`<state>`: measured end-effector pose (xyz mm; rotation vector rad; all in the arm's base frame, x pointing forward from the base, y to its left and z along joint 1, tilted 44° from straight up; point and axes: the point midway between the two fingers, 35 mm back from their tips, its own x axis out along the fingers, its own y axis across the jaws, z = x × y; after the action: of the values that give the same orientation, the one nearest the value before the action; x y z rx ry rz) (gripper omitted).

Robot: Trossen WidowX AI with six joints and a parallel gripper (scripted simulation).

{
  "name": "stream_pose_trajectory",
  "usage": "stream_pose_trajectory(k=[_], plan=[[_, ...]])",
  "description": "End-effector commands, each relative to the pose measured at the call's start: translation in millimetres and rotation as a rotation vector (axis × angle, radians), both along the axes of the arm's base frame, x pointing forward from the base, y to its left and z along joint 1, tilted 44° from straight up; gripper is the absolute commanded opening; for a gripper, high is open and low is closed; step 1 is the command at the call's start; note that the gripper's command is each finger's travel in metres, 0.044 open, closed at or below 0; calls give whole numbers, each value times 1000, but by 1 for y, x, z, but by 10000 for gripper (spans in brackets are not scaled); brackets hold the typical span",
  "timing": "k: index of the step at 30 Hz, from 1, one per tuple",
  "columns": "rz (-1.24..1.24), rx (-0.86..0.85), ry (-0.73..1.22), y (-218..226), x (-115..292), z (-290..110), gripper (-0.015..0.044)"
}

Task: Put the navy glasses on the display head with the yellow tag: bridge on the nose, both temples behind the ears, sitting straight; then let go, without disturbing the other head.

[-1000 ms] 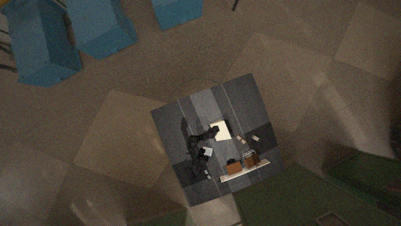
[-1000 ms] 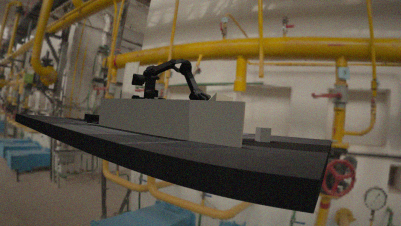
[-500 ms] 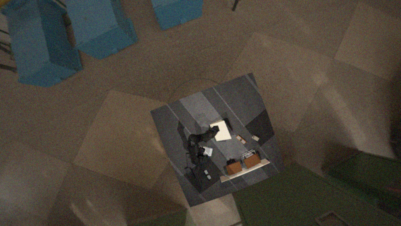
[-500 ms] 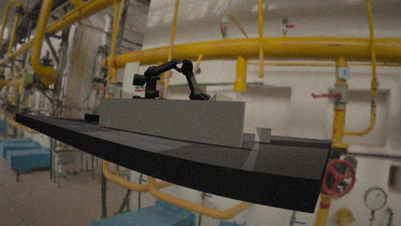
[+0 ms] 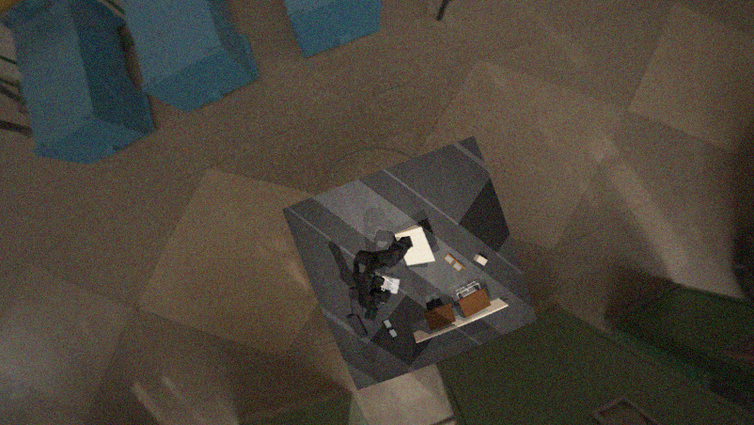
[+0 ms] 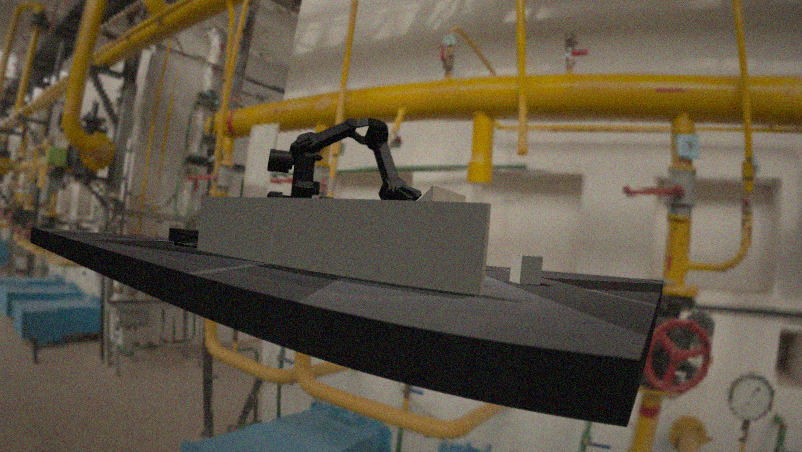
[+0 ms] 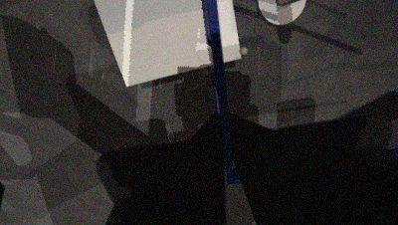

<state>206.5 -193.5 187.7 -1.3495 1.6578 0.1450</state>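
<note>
In the wrist view my gripper point(image 7: 221, 118) is shut on the navy glasses point(image 7: 215, 60). One navy temple runs straight up from between the dark fingers, and a lens point(image 7: 281, 10) shows at the top edge. In the overhead view the black arm point(image 5: 375, 266) bends over the grey table point(image 5: 448, 179), with the gripper point(image 5: 369, 308) left of two brown display heads point(image 5: 439, 315) point(image 5: 473, 302) beside a pale upright board. I cannot tell which head has the yellow tag. In the side view the gripper point(image 6: 303, 189) hangs just behind a grey wall point(image 6: 342, 241) that hides the heads.
A white pad point(image 5: 417, 245) point(image 7: 169, 45) lies by the arm's base. Two small tags point(image 5: 452, 260) point(image 5: 479, 259) lie beyond the heads, and two small grey bits point(image 5: 389, 327) lie near the gripper. Blue crates point(image 5: 184, 47) stand on the floor far off.
</note>
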Motion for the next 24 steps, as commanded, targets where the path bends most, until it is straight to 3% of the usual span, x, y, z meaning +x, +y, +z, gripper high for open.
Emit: stream_pose_trajectory(k=[1, 24], plan=[[2, 0, -5, -1, -3, 2, 0], [2, -1, -4, -8, -15, 7, 0]])
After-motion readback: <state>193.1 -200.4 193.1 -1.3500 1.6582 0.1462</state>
